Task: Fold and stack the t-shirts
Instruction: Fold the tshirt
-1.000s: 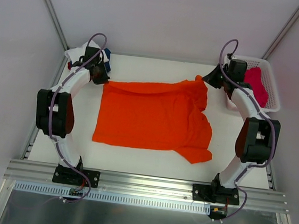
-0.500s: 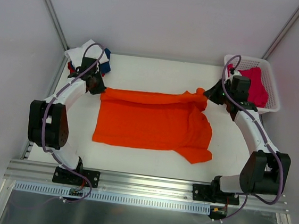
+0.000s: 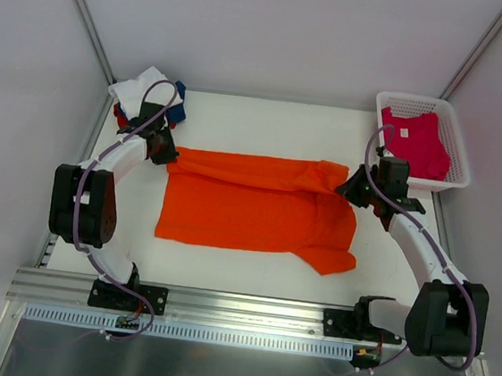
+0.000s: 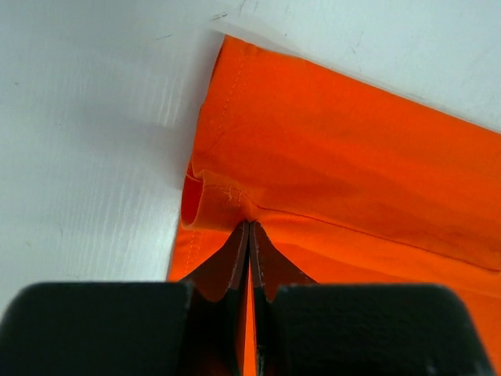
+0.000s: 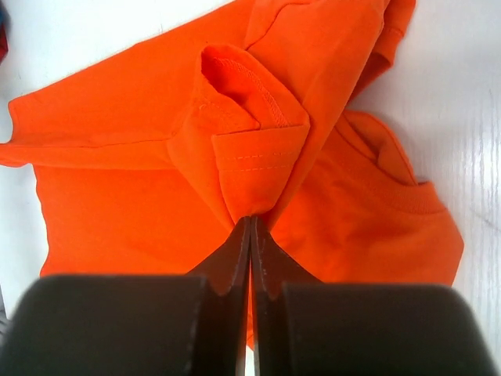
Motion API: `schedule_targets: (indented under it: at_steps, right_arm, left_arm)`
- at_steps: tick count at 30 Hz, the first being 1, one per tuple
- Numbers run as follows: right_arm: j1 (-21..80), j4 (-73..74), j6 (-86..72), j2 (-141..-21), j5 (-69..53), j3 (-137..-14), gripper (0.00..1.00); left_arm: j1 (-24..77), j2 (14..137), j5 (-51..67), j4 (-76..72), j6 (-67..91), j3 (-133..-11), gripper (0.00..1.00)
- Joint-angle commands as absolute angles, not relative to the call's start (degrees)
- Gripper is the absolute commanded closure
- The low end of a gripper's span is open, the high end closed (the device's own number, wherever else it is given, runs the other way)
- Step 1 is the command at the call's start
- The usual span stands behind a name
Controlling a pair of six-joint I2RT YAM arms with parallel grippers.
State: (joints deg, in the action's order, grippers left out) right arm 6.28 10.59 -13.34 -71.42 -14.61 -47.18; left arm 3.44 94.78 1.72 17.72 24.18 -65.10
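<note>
A bright orange t-shirt (image 3: 249,210) lies spread across the middle of the table, its far edge folded over toward the near side. My left gripper (image 3: 166,154) is shut on the shirt's far left corner (image 4: 235,200). My right gripper (image 3: 349,182) is shut on a bunched sleeve and hem (image 5: 254,168) at the far right. A magenta-pink t-shirt (image 3: 417,143) lies in the basket. Folded white, navy and red t-shirts (image 3: 144,96) are piled at the far left corner.
A white mesh basket (image 3: 450,177) stands at the far right, just beyond the right arm. Metal frame posts run up both back corners. An aluminium rail (image 3: 247,309) borders the near edge, carrying both arm bases.
Both grippers have drawn the orange shirt's far edge toward the near side, folding it over the body. The right arm has left the basket, uncovering the pink shirt.
</note>
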Motion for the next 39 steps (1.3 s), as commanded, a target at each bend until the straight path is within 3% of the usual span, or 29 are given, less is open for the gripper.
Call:
schedule_targets:
  at_steps: [1,13,28,33,39]
  right_arm:
    - [7.12,10.81,-15.38,-66.72,-12.31,-44.92,1.00]
    - [8.79,12.48,-17.14,-62.40,-10.55,-39.03,1.00]
    - [10.72,13.71,-18.37,-59.15,-8.00,-34.37,1.00]
    - [10.81,13.71,-18.28,-58.80,-7.73,-32.87,1.00]
    - [11.07,13.80,-18.19,-58.97,-7.47,-31.12,1.00]
  left_arm:
    - [4.13,96.15,0.44,16.61,23.82,-64.51,1.00]
    - [4.13,98.08,0.62,16.00,23.99,-63.02,1.00]
    - [4.13,96.07,1.49,16.08,24.26,-62.14,0.52]
    - [4.13,93.17,1.67,16.08,24.26,-62.75,0.45]
    - [4.13,93.60,3.86,16.17,24.34,-64.95,0.45]
